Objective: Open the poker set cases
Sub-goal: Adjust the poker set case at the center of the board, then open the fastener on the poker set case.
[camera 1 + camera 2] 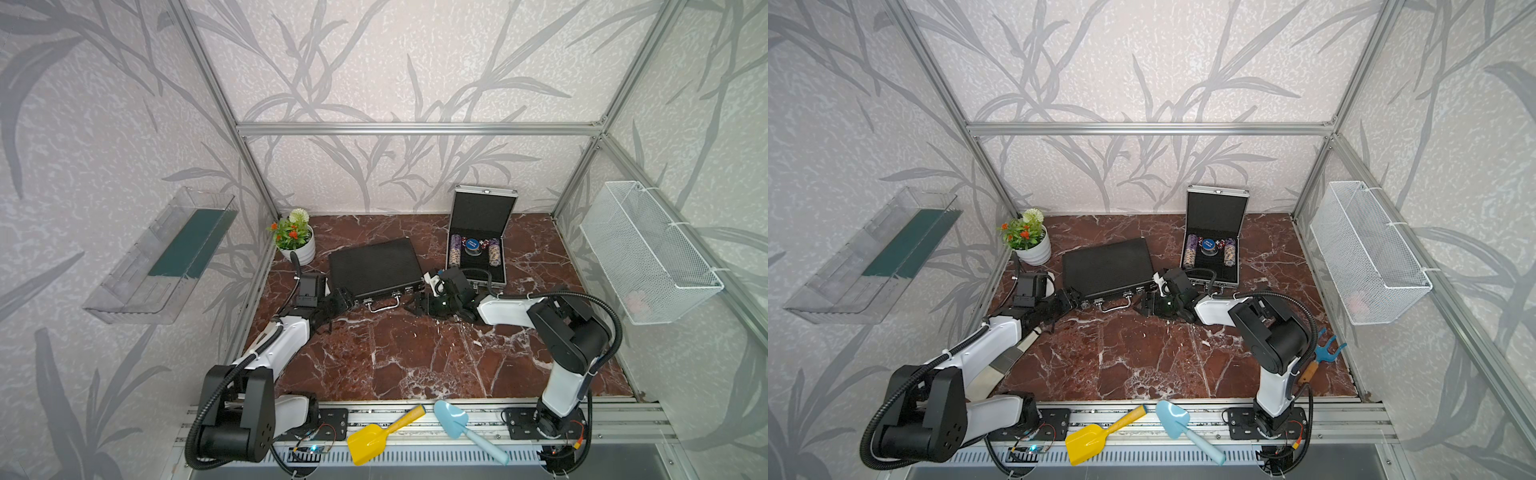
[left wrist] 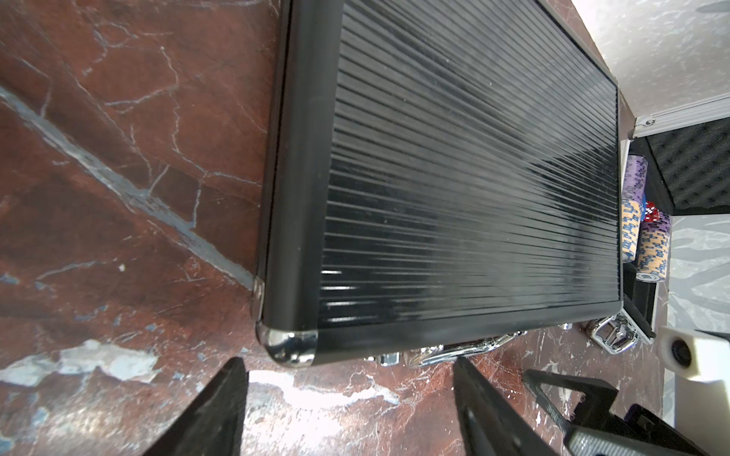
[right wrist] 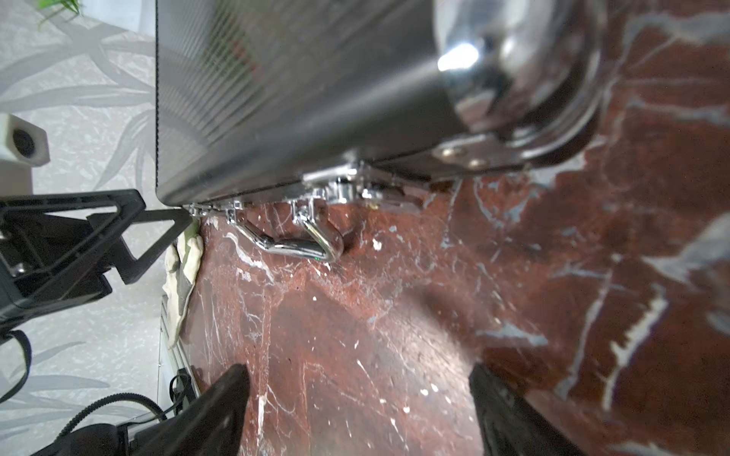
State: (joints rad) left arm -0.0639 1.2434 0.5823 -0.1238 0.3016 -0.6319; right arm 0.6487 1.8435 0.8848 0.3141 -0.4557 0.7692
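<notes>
Black case (image 1: 376, 268) is lying flat & shut mid-table (image 1: 415, 353), its chrome handle (image 1: 384, 305) pointing toward the arms and resting on the marble. Silver case (image 1: 484, 210) is sitting just to its right, nearer the back wall. Its lid is standing up and chips (image 1: 476, 249) are showing in the tray.

Left gripper (image 1: 343, 303) is hovering low at the black case's front-left corner, jaws gaping wide w/ nothing btwn them. In the left wrist view the corner cap (image 2: 288, 347) is sitting just ahead of the fingers (image 2: 221, 402), not touching.

Right gripper (image 1: 417, 307) is hanging by the front-right corner, just beside the handle, jaws also spread wide & gripping nothing.

Can't tell if the latches are undone.

Plant pot (image 1: 297, 239) is standing in the back-left corner.
</notes>
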